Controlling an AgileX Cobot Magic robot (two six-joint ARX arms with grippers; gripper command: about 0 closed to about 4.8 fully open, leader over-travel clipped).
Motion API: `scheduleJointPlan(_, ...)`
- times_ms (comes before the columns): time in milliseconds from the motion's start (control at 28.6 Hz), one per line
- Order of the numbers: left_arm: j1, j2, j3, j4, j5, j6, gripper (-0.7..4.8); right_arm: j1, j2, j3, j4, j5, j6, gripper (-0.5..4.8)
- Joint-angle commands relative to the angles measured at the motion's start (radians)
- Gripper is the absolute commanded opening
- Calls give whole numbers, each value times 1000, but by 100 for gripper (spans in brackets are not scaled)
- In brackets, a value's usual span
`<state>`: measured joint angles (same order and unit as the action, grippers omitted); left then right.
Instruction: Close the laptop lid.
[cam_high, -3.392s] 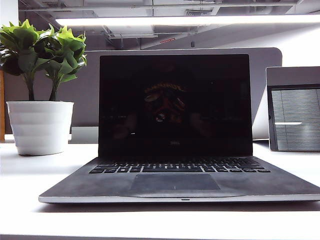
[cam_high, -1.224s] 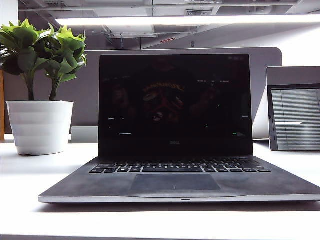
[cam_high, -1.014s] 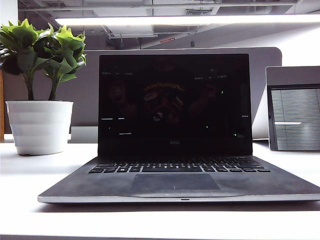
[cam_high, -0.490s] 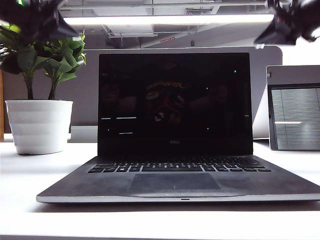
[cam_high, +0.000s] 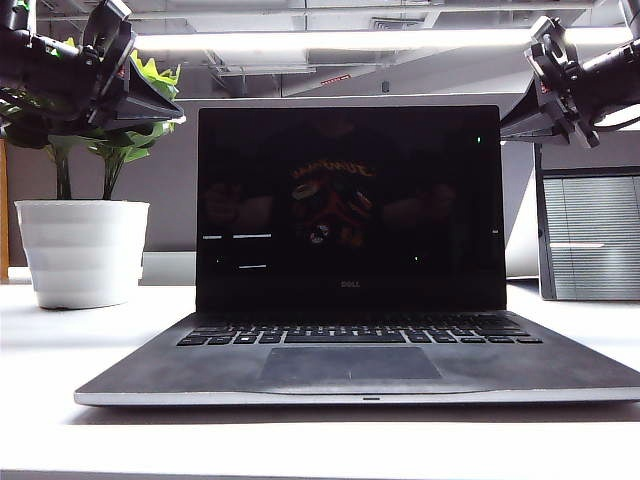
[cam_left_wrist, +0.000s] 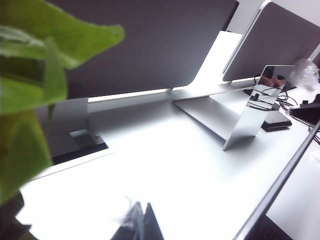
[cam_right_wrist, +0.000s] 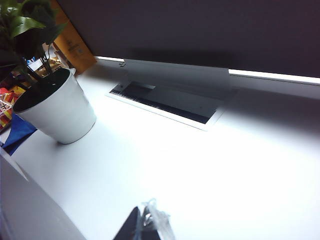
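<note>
Our left gripper (cam_high: 150, 105) hung high at the upper left of the exterior view, in front of the leaves of the potted plant (cam_high: 80, 240), its tip pointing toward the top left corner of the laptop lid (cam_high: 350, 210) but just short of it. Its fingers came to a narrow wedge there, and in the left wrist view only a blurred dark tip (cam_left_wrist: 140, 225) showed, and it was clenched. It held nothing that we could see.

Our right gripper (cam_high: 522, 122) mirrored it at the upper right, close beside the lid's top right corner and in front of the grey framed panel (cam_high: 590, 235). It was clenched just the same; the right wrist view gave only a dark tip (cam_right_wrist: 142, 225) above the white tabletop (cam_right_wrist: 200, 170).

The lid itself stood fully upright over the keyboard (cam_high: 360, 332), black screen facing the exterior camera, the laptop sitting square in the middle of the tabletop. We judged the task barely begun: both grippers were up at lid height, but no contact was visible and nothing had been folded down. All of the closing was left.
</note>
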<state>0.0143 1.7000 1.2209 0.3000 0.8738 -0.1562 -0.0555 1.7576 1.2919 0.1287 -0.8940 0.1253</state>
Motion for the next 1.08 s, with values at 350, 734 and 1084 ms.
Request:
scheduleJointPlan(350,-82,-5,4,-59,47,33,-5,16,-3,7,-5,-78,-3,-5)
scheduleJointPlan(734,-93,-5,4,-115,92,29,-5,21,-3,7,-29,-139,-2,-5)
scheduleJointPlan(1084,-77,-9,5,-169,153,23,-5,19,-7,7,-92,-190,-3,-5)
